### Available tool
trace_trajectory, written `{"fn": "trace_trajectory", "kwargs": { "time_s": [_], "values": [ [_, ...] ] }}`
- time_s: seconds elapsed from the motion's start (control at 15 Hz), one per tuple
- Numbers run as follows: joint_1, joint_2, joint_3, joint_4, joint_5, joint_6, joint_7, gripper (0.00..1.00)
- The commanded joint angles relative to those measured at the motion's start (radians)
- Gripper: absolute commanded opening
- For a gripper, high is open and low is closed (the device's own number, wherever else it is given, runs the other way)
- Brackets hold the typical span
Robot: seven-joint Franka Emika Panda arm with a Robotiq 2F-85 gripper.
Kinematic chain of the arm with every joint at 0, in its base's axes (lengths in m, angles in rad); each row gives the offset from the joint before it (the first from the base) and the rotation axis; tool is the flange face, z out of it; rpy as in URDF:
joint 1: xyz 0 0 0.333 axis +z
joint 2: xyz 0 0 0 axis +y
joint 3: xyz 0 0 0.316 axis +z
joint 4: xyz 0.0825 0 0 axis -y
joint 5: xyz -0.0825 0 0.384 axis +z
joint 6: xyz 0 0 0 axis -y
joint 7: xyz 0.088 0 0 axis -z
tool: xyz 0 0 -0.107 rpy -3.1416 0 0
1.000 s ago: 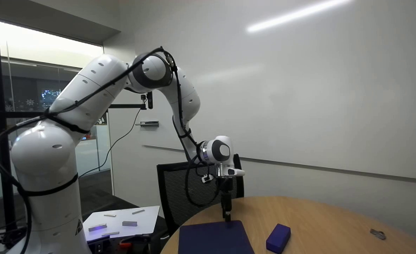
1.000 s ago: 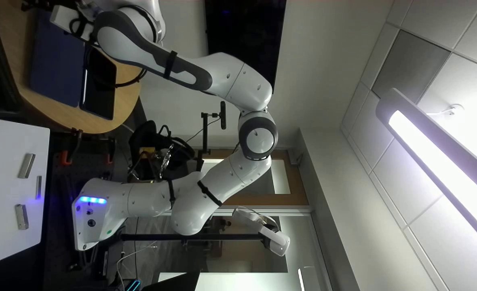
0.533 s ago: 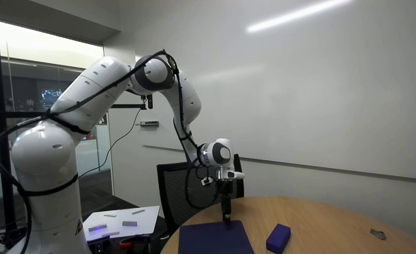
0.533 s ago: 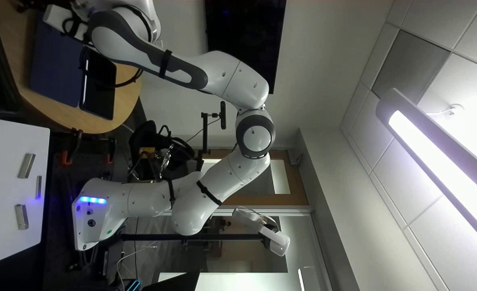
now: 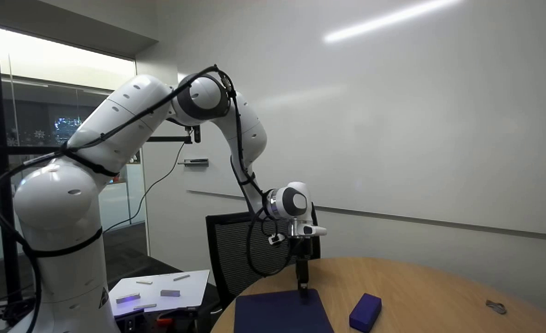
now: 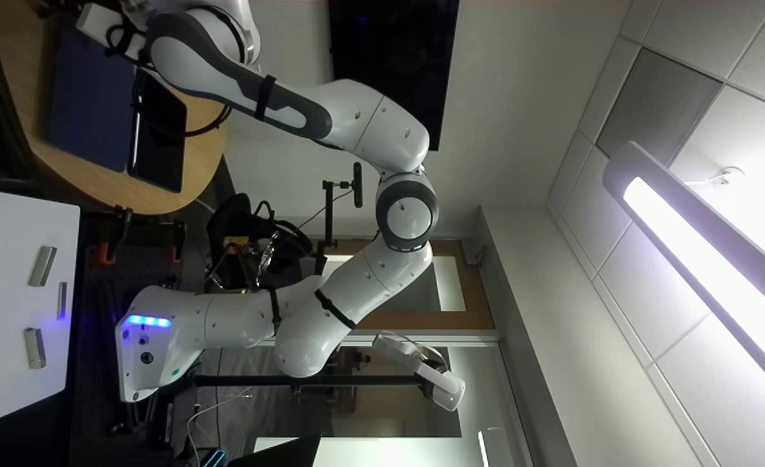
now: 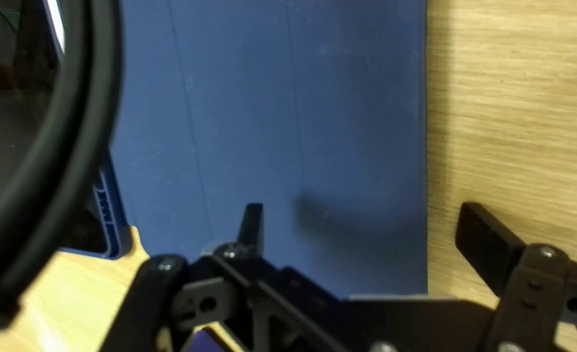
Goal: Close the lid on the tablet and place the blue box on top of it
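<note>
The tablet lies open on the table: its blue lid [image 5: 280, 314] is flat, and also shows in the wrist view [image 7: 239, 107] and an exterior view [image 6: 91, 97]. Beside the lid is the black screen [image 6: 159, 139], also at the left of the wrist view [image 7: 5, 146], partly behind a cable. The blue box [image 5: 365, 312] stands on the table beside the lid; only a sliver of it [image 7: 203, 343] shows in the wrist view. My gripper [image 5: 303, 295] points down near the lid's far edge. In the wrist view the gripper [image 7: 364, 217] is open and empty, one finger over the lid, the other beyond its edge over wood.
The round wooden table [image 5: 416, 296] has a small grey object [image 5: 496, 306] at its far right. A mesh chair [image 5: 250, 259] stands close behind the arm. A white board [image 5: 152, 293] with several small blocks lies beside the robot base. A thick cable [image 7: 88, 98] loops by the wrist.
My gripper has lowered slightly, then shifted a little to the right in an exterior view, close over the lid's edge. The lid and blue box have not moved.
</note>
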Motion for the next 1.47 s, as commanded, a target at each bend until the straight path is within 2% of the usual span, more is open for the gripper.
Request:
{"fn": "trace_trajectory", "kwargs": {
  "time_s": [0.0, 0.07, 0.2, 0.27, 0.73, 0.87, 1.4],
  "values": [
    [0.001, 0.015, -0.004, 0.019, 0.000, -0.017, 0.023, 1.00],
    [0.001, 0.015, -0.003, 0.020, 0.001, -0.018, 0.021, 0.75],
    [0.000, 0.017, -0.003, 0.022, 0.001, -0.020, 0.018, 0.66],
    [0.000, 0.020, -0.001, 0.025, 0.003, -0.023, 0.016, 0.56],
    [0.000, 0.039, 0.001, 0.041, 0.005, -0.046, 0.007, 0.05],
    [-0.004, 0.039, 0.002, 0.051, 0.005, -0.066, 0.004, 0.00],
    [-0.094, -0.005, 0.024, 0.071, 0.087, -0.058, -0.075, 0.02]
  ]
}}
